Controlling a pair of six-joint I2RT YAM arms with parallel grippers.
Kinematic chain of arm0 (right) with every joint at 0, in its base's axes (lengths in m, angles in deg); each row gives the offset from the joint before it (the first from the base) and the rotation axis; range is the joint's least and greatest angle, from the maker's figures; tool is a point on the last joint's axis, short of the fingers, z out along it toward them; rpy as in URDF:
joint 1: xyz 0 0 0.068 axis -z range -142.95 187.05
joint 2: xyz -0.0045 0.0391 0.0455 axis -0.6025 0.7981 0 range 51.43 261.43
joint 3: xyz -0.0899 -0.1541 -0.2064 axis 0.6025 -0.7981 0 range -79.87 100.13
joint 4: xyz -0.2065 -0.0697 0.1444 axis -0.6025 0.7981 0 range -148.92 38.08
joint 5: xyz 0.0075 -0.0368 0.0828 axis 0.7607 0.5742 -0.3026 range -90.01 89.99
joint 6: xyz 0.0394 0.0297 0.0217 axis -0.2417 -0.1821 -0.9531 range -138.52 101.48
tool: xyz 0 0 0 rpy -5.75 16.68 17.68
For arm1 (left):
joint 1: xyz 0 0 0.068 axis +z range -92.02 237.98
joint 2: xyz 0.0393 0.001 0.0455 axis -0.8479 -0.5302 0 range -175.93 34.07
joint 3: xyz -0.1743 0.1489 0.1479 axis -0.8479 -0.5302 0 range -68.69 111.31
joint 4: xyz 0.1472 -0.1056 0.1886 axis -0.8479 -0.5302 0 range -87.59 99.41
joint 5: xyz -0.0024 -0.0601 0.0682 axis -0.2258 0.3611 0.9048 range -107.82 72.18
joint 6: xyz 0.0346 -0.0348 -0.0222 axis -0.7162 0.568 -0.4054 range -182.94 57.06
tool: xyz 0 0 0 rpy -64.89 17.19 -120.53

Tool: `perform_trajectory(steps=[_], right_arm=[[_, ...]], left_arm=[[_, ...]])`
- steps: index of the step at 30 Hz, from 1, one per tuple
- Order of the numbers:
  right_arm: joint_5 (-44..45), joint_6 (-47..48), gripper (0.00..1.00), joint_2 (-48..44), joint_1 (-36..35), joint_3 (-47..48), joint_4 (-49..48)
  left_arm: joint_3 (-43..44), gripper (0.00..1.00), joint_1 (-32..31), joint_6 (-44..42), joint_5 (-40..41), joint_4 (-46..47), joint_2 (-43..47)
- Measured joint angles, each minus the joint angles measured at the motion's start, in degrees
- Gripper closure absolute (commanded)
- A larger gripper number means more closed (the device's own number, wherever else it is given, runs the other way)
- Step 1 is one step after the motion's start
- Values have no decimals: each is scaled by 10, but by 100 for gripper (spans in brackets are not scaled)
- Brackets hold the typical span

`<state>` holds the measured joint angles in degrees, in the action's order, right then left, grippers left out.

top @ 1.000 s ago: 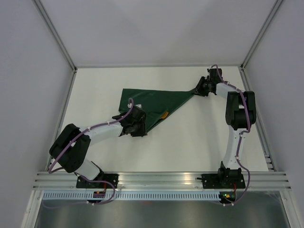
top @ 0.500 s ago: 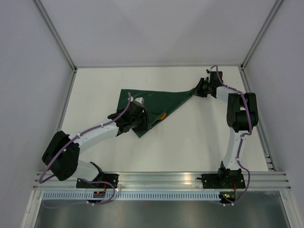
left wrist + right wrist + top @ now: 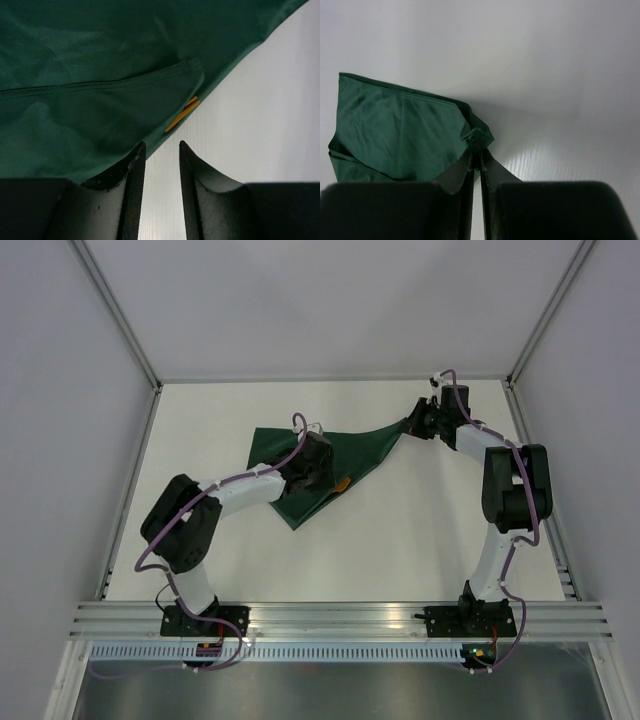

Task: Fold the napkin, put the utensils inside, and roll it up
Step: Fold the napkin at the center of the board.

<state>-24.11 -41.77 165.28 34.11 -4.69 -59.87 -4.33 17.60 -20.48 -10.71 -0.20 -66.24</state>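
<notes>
The dark green napkin [image 3: 345, 455] lies on the white table, folded over, its right corner pulled up toward the back right. My right gripper [image 3: 412, 427] is shut on that corner; the right wrist view shows the bunched hem [image 3: 477, 136] pinched between the fingertips. My left gripper [image 3: 322, 483] is open and empty above the napkin's near edge; the left wrist view shows its jaws apart over bare table by the hem [image 3: 150, 80]. A yellow-orange utensil tip [image 3: 343, 481] pokes out from under the fold, also seen in the left wrist view [image 3: 183, 113]. The rest of the utensils is hidden.
White enclosure walls surround the table, with metal frame posts at the back corners [image 3: 158, 385]. An aluminium rail [image 3: 340, 618] runs along the near edge by the arm bases.
My left arm has swung up and to the right across the napkin, its gripper now near the utensil tip. The right gripper has closed on the corner, lifted it and shifted slightly back.
</notes>
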Motion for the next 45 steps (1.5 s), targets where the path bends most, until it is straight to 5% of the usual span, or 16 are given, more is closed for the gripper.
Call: perform_trajectory(steps=[11,28,45], right_arm=[[0,35,88,-54,-26,-20,-8],[0,68,88,-99,-81,-25,-8],[-11,134,88,-134,-174,-32,-12]], left_arm=[[31,62,-10,15,-4,34,-86],[13,60,-17,16,-18,38,-70],[-85,57,-15,53,101,-28,342]])
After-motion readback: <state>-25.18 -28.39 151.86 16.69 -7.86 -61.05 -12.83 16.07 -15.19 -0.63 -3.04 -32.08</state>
